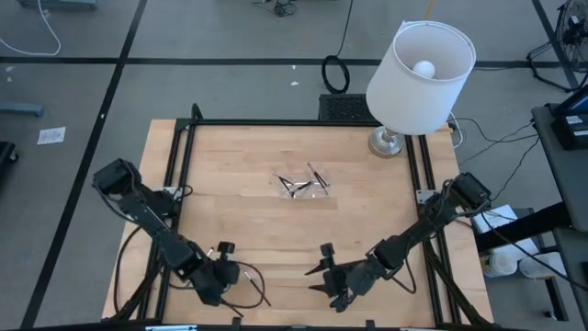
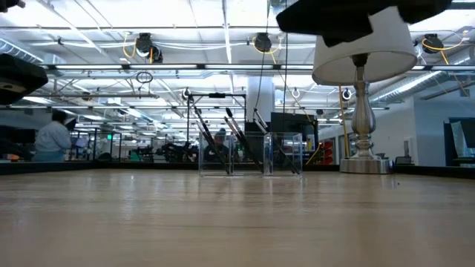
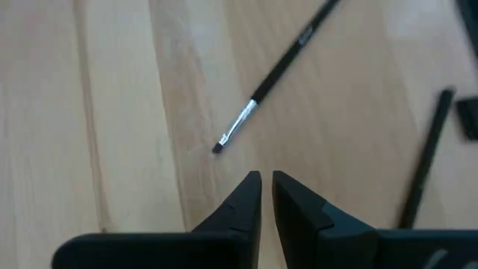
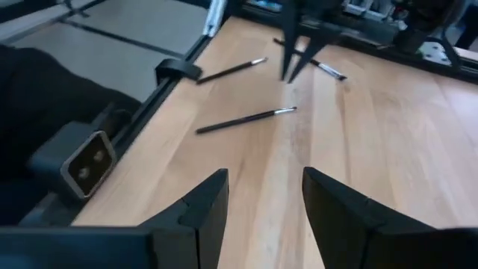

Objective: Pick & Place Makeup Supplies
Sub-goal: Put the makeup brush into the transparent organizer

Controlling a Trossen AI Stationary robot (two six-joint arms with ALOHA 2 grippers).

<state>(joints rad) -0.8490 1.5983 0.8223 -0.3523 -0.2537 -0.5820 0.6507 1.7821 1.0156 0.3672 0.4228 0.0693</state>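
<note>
Several makeup sticks stand leaning inside a small clear tray (image 1: 303, 184) (image 2: 249, 152) at the table's middle. Others lie flat on the wood near the near edge: one thin dark stick with a silvery end (image 3: 261, 90) lies just ahead of my left gripper (image 3: 267, 179), and another (image 3: 426, 172) lies beside it. The right wrist view shows three sticks (image 4: 246, 119) (image 4: 231, 71) (image 4: 321, 67) on the table. My left gripper (image 1: 225, 253) (image 4: 293, 71) points down over them, shut and holding nothing. My right gripper (image 1: 323, 273) (image 4: 265, 194) is open, well above the wood, aimed toward the left gripper.
A table lamp (image 1: 418, 69) (image 2: 364, 111) with a white shade stands at the far right corner. A black frame rail (image 4: 172, 71) runs along the table's edge. Bare wood (image 1: 276, 230) lies between the tray and the grippers. A person (image 2: 53, 137) shows in the room beyond.
</note>
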